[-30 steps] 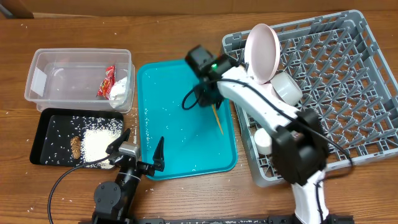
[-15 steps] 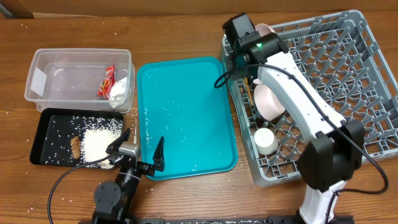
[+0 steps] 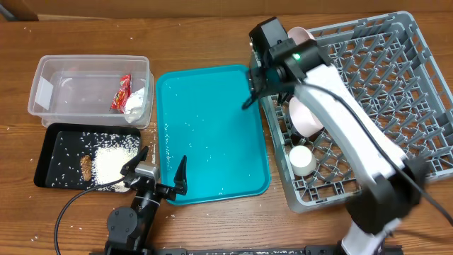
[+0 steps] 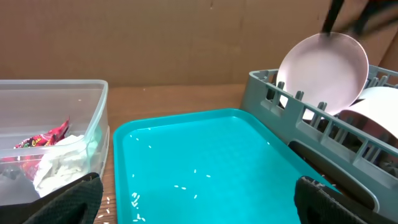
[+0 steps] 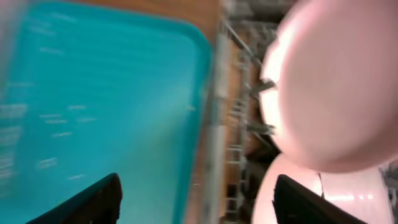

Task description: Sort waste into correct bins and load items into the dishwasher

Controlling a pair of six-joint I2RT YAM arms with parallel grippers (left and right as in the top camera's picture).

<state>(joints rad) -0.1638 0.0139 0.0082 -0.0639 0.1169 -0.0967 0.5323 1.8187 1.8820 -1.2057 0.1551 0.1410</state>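
We log right gripper [image 3: 253,91] fingers spread, empty, above tray [image 3: 212,142]–rack [image 3: 396,85] border; left gripper [image 3: 161,170] likewise spread, empty.

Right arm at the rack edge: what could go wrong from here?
1. The open right gripper hangs at the rack's left wall, close to the upright plate and the bowl beside it. The right wrist view is blurred, so a fast sweep could clip the wall or tip the plate.
2. Loose rice grains lie on the teal tray and may get left unsorted.
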